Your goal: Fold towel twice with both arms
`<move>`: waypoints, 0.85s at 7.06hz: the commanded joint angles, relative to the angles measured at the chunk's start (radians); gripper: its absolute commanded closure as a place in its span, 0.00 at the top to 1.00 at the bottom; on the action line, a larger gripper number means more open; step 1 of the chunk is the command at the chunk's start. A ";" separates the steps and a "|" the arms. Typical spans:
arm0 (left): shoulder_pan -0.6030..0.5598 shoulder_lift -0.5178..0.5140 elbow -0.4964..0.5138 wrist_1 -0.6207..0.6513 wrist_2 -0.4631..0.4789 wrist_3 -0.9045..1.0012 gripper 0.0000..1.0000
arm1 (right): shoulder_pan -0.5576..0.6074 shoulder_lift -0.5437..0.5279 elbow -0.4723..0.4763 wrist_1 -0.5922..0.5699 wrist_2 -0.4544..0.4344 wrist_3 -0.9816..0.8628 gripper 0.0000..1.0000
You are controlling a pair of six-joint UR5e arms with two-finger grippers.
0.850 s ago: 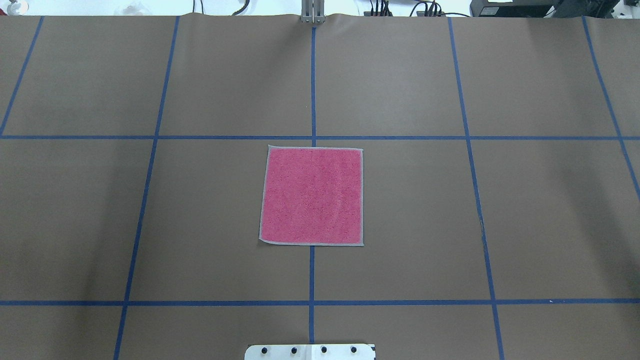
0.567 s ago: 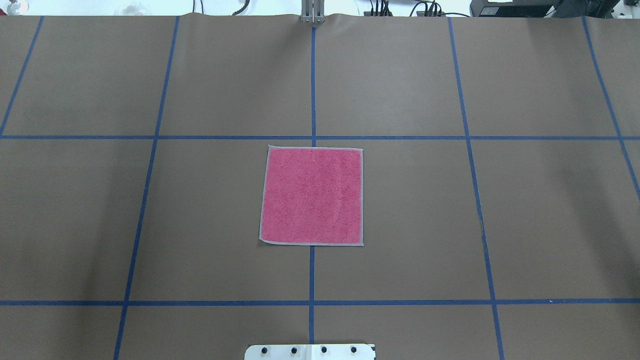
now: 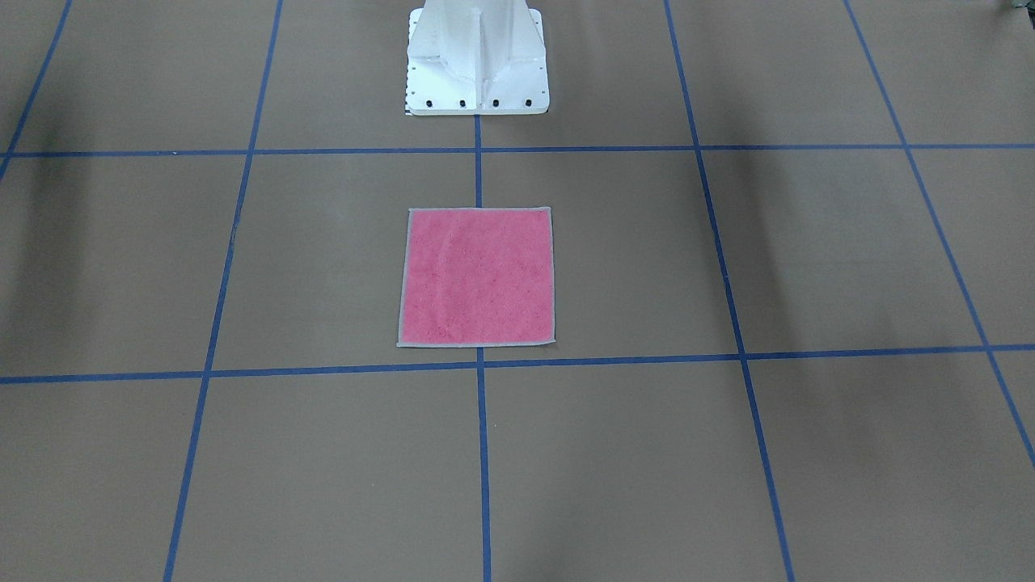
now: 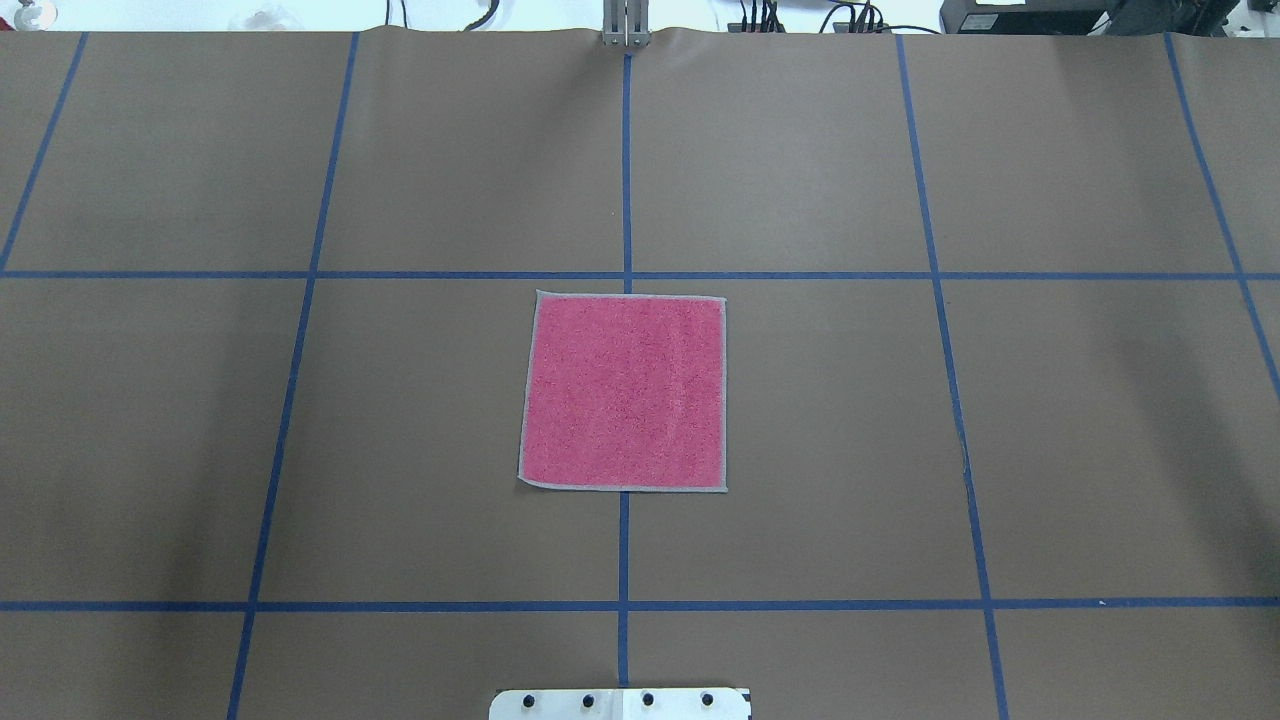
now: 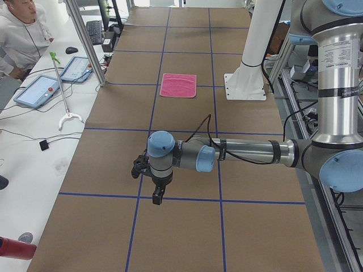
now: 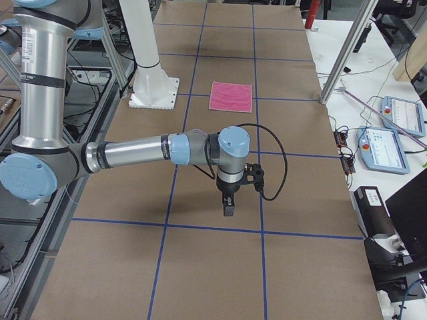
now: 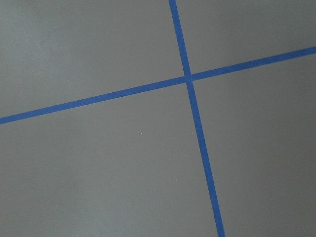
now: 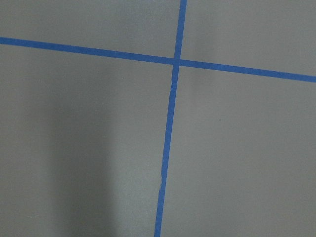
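The towel (image 4: 623, 392) lies flat and unfolded, pink face up with a light grey hem, at the middle of the brown table (image 4: 1100, 420); it also shows as the towel (image 3: 477, 277), the towel (image 5: 178, 85) and the towel (image 6: 231, 97). My left gripper (image 5: 157, 198) hangs over the table far to the towel's left, pointing down. My right gripper (image 6: 229, 208) hangs equally far off on the other side. Neither touches the cloth. Both show only in the side views, so I cannot tell whether they are open or shut. The wrist views show only tape lines.
Blue tape lines (image 4: 625, 170) divide the brown table into a grid. The white pedestal (image 3: 477, 56) stands just behind the towel. A person (image 5: 20, 34) stands by a side bench with control tablets (image 5: 39, 90) and a reaching tool (image 5: 62, 85). The same tablets (image 6: 383, 143) show in the right view.
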 commanded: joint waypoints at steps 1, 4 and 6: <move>0.000 -0.013 -0.046 -0.050 0.007 -0.005 1.00 | -0.009 0.025 -0.001 0.092 -0.003 0.008 1.00; 0.000 -0.021 -0.054 -0.194 -0.002 -0.005 1.00 | -0.009 0.032 -0.013 0.232 -0.002 0.012 1.00; 0.000 -0.035 -0.040 -0.246 -0.002 -0.034 1.00 | -0.009 0.032 -0.038 0.341 -0.005 0.011 1.00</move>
